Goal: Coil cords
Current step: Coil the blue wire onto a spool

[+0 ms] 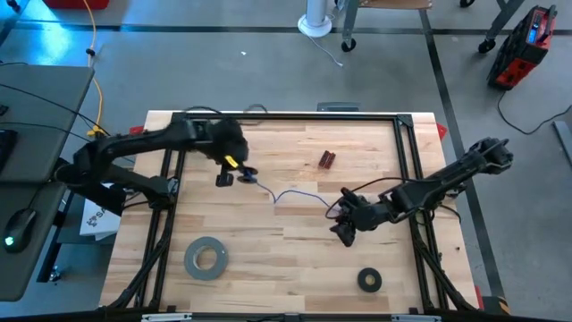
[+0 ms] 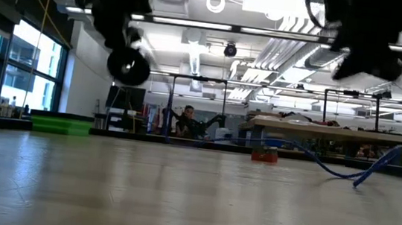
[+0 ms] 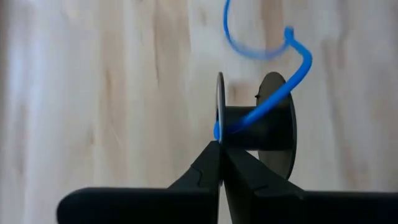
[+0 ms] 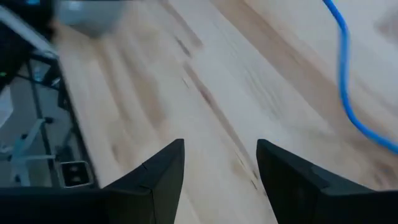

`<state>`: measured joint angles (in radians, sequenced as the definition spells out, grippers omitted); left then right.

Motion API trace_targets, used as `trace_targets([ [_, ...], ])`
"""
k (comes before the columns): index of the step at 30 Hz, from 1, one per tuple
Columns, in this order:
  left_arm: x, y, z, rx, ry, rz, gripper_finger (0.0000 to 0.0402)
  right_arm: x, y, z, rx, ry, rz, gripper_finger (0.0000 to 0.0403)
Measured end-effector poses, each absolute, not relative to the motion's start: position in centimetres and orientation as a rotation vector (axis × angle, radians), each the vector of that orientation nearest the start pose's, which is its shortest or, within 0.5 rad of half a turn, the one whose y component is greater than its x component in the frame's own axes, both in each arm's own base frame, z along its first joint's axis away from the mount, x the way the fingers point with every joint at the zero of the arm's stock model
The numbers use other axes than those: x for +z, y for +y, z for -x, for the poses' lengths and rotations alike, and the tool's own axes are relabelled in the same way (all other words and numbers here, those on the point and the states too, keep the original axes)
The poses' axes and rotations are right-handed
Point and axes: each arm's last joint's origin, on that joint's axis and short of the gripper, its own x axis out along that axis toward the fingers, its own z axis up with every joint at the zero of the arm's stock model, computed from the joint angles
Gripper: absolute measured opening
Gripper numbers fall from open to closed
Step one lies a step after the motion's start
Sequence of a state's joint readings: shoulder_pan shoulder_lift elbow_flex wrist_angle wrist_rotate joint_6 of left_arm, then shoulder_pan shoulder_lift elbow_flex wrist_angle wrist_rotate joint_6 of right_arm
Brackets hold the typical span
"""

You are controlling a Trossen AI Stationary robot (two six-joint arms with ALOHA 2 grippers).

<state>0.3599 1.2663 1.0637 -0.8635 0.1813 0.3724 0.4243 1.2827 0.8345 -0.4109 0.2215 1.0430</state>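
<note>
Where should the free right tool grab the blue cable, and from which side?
Probably the loose stretch of blue cable over the table, left of the open right tool. Come straight down, fingers straddling the line: it is thin and curves up off the table there. The far end is already wound on the black spool pinched by the left tool.

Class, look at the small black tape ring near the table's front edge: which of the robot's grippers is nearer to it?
Right. The right gripper hangs just behind the small black tape ring; the left gripper is far across the table, holding a black spool.
</note>
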Motion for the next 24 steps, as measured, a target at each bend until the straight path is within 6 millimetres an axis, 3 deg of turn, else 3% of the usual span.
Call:
trace_targets([
  [5,32.6,7.1,-20.6,0.025,0.841,-0.013,0.0001,26.5,8.8,-24.9,-0.278,0.697,-0.597,0.0194],
  [12,37.1,5.0,-17.7,-0.044,0.682,0.084,0.0001,32.5,5.6,-27.1,-0.261,0.501,-0.535,0.0194],
  [18,40.3,4.6,-18.3,-0.079,0.394,0.139,0.0001,38.3,2.9,-28.5,-0.106,0.217,-0.489,0.0194],
  [24,42.5,5.0,-19.3,-0.069,0.158,0.16,0.0,42.4,1.3,-28.9,-0.004,0.067,-0.463,0.0194],
])
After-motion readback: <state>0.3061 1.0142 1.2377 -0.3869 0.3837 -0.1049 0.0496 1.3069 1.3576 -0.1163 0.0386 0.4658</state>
